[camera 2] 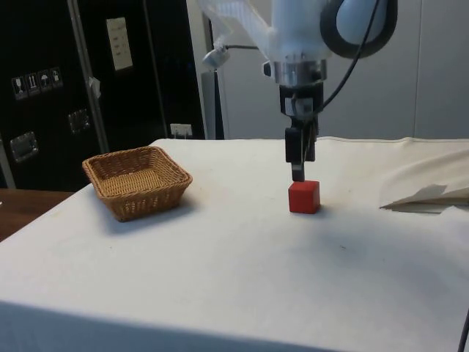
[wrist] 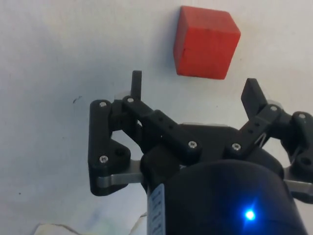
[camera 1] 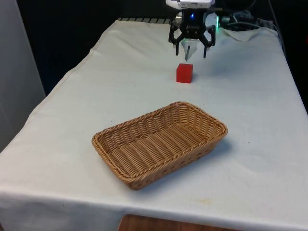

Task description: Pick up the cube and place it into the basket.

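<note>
Hand above the cube
The hand (camera 1: 191, 52), fingers spread apart, hangs just behind the red cube (camera 1: 184, 73); the basket (camera 1: 144, 166) sits nearer.

Even, fairly bright overhead light washes the white cloth (camera 1: 144, 86) in every view. The cube (camera 1: 184, 73) and basket (camera 1: 159, 142) cast soft shadows, perhaps toward 4 o'clock in the front view. No glare shows.
</note>
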{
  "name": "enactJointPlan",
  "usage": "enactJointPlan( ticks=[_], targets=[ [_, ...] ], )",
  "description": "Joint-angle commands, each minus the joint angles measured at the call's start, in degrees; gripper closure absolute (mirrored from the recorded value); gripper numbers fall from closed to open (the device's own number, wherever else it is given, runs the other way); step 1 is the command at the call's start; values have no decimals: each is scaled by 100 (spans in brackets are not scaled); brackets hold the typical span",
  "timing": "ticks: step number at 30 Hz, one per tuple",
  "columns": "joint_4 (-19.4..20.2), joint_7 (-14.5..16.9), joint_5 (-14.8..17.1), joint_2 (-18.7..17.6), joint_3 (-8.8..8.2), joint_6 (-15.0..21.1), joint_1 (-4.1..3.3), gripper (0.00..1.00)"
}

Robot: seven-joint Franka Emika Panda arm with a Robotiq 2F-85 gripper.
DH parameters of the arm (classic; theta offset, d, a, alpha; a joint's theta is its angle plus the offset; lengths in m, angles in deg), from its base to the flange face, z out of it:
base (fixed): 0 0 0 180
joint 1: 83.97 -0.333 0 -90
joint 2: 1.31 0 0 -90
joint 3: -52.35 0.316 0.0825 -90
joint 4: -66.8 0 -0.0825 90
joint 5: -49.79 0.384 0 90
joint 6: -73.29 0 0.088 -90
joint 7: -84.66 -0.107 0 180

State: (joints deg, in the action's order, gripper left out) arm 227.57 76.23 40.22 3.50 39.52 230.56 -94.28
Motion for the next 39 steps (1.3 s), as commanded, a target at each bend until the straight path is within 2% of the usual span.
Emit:
enactJointPlan(
  ticks=[1,2,9,10,11,16,30,34,39],
  targets=[
    [-6,-17,0,-52,0,52,0,0],
    [0,-120,-92,-109,0,155,29,0],
    [-23,-258,-126,-487,-17,464,23,0],
    [-6,-143,0,-430,0,372,0,0],
    [-23,-264,-120,-527,-17,493,17,0],
    [-57,-275,-63,-710,-17,642,6,0],
    [-172,-206,6,-882,-29,607,0,0],
    [-178,-166,-34,-940,-103,670,23,0],
    [-178,-126,6,-922,-132,607,0,0]
  ],
)
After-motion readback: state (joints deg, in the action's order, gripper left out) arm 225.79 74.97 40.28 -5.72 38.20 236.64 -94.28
